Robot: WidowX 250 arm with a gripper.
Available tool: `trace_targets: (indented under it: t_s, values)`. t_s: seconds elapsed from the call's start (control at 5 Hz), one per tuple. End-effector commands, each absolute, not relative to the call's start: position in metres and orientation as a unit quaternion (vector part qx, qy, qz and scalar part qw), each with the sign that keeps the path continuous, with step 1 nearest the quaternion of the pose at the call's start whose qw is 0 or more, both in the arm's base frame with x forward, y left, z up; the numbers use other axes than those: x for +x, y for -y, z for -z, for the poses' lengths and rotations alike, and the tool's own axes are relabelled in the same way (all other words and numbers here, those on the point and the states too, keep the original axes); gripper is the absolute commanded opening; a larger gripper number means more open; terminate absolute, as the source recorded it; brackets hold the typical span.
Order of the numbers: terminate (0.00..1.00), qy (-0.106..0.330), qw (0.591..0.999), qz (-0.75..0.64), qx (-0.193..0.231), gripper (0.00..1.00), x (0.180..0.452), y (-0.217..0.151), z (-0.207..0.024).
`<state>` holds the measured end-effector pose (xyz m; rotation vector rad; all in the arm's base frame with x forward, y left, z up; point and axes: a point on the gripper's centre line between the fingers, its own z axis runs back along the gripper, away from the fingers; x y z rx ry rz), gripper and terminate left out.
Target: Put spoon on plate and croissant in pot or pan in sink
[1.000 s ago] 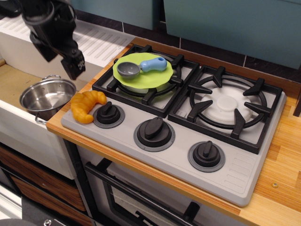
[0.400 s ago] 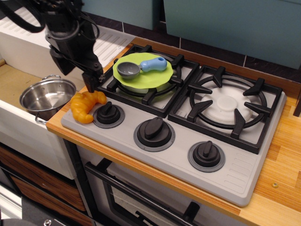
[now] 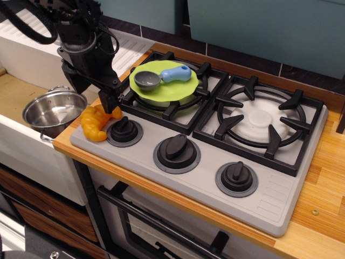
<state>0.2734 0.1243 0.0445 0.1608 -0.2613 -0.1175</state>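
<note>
The orange-yellow croissant [image 3: 92,123] lies at the front left corner of the grey stove top, beside the left knob. My black gripper [image 3: 109,102] is low over the croissant's upper right end, touching or almost touching it; its fingers look parted and hold nothing. The shiny steel pot [image 3: 53,110] stands empty in the tan sink [image 3: 13,94], just left of the croissant. The spoon [image 3: 161,76], with a grey bowl and a light-blue handle, lies on the lime-green plate [image 3: 161,90] on the rear left burner.
The black burner grate [image 3: 186,110] stands right behind my gripper. Three black knobs [image 3: 177,147] line the stove's front. The ribbed white drainboard [image 3: 116,48] is behind the sink. The wooden counter edge [image 3: 67,141] separates the stove from the sink.
My gripper has moved right and down, from above the pot and sink to the croissant's upper right end. The croissant, pot, spoon and plate have not moved.
</note>
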Motion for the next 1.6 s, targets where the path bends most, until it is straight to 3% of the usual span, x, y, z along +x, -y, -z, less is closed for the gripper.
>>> trace_targets:
  t_s: [0.0, 0.8, 1.0, 1.4]
  values:
    - [0.0, 0.139, 0.985, 0.062, 0.086, 1.0, 0.265, -0.12, -0.051]
    - [0.0, 0.153, 0.983, 0.088, 0.058, 1.0, 0.269, -0.136, -0.028]
    - [0.0, 0.142, 0.985, 0.09, 0.045, 0.0, 0.272, -0.14, -0.028]
    - [0.0, 0.103, 0.988, 0.106, 0.039, 0.0, 0.269, -0.149, -0.059]
